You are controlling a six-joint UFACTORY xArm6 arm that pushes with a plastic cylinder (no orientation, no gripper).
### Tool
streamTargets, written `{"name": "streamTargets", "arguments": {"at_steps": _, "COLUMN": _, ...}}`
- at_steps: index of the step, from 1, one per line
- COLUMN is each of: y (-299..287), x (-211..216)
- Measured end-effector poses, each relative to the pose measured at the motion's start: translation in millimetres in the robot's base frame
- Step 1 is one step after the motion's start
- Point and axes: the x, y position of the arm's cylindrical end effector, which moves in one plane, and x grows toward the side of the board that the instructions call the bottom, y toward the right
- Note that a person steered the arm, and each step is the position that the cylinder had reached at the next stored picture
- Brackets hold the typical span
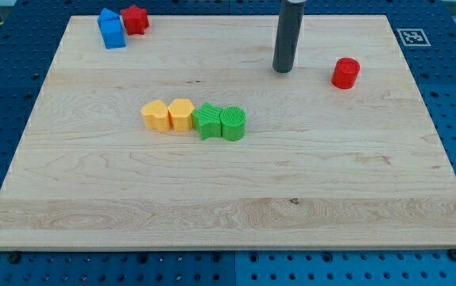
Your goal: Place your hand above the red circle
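- My tip [283, 70] rests on the wooden board [228, 199] near its top edge, a little right of the middle; it is a plain dark rod with nothing to open or close, and it holds and touches no block.
- The red circle [345, 73], a short ribbed cylinder, stands near the top right corner, to the right of my tip and apart from it, with bare wood between.
- I judge the tip stands where it does because it is on the way to that block: "above" it means the strip of board between the block and the top edge, so a move to the right and slightly towards that edge looks needed, skirting the block so as not to nudge it.
- In the top left corner two blue blocks [111, 28], a triangle and a cube, touch a red star-like block [135, 19]; all are well away from the route.
- Near the middle, left of centre, four blocks sit in a tight row: a yellow heart and a yellow hexagon, then a green star-like block [207, 121] and a green rounded block [233, 124].
- All blocks look like matt moulded plastic with fine ridges; the board is pale, smooth timber with visible grain, lying on a blue perforated base [450, 95].
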Motion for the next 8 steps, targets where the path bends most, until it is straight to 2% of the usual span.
{"name": "streamTargets", "arguments": {"at_steps": 2, "y": 21.7, "x": -27.2}}
{"name": "streamTargets", "arguments": {"at_steps": 5, "y": 43.9, "x": -37.8}}
{"name": "streamTargets", "arguments": {"at_steps": 8, "y": 115.1, "x": -36.3}}
